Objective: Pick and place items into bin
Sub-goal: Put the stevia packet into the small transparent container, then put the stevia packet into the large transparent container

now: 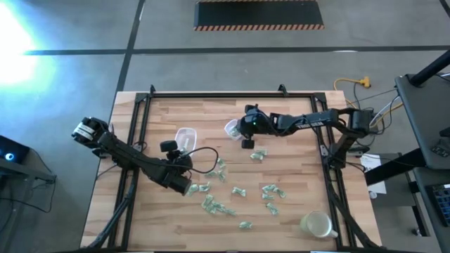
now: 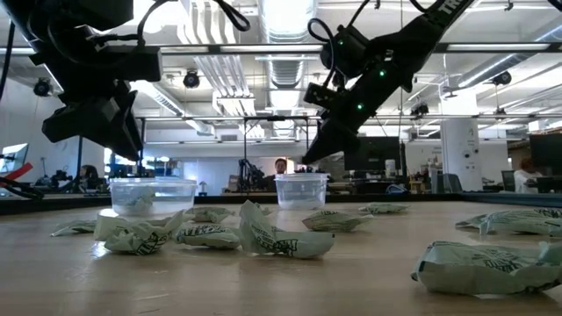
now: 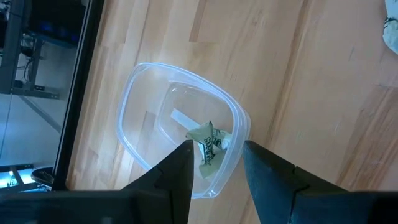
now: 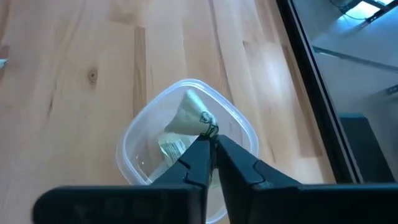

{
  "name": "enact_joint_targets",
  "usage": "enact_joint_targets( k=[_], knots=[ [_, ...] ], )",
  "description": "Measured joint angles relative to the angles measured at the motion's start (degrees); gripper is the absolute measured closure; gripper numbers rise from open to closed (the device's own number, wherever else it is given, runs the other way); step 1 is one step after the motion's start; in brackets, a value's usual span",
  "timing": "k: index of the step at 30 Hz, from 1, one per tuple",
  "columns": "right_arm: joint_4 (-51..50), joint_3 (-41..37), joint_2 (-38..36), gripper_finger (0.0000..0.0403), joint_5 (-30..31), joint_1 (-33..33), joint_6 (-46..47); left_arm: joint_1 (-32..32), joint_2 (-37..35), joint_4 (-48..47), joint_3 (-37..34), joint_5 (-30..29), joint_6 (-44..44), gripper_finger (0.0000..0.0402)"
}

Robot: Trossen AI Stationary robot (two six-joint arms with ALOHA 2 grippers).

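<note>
Item 1, wrapped piece (image 4: 191, 118): pale green-and-white, crinkly, pinched at one corner between the tips of my right gripper (image 4: 212, 138); the fingers (image 4: 198, 163) stand almost together on it. It hangs over the open mouth of a clear container (image 4: 241, 124), and a second wrapped piece (image 4: 173, 147) lies on that container's floor just behind the fingertips.

Item 2, another wrapped piece (image 3: 209, 144): I see it lying inside the other clear container (image 3: 146, 93), directly beyond the gap of my left gripper (image 3: 217, 149). Those fingers (image 3: 180, 168) stand apart, nothing between them, hovering above the container's near rim.

Item 3, loose wrapped pieces (image 1: 269, 191): scattered on the wooden table (image 1: 295, 161), well clear of both sets of fingers, between the two arms and toward the table's near edge.

Item 4, a pale round cup (image 1: 316, 225): near the table's corner, apart from the rest.
</note>
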Motion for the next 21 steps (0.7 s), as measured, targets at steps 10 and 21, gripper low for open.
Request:
enact_joint_targets(
  k=[10, 21],
  knots=[
    [-0.02, 0.02, -0.22, 0.0286, 0.26, 0.00, 0.52, 0.00, 0.00, 0.01, 0.00, -0.02, 0.00, 0.0278],
    [-7.58, 2.80, -3.93, 0.0266, 0.31, 2.92, 0.63, -0.28, 0.00, 2.74, 0.00, 6.31, 1.74, 0.0278]
  ],
)
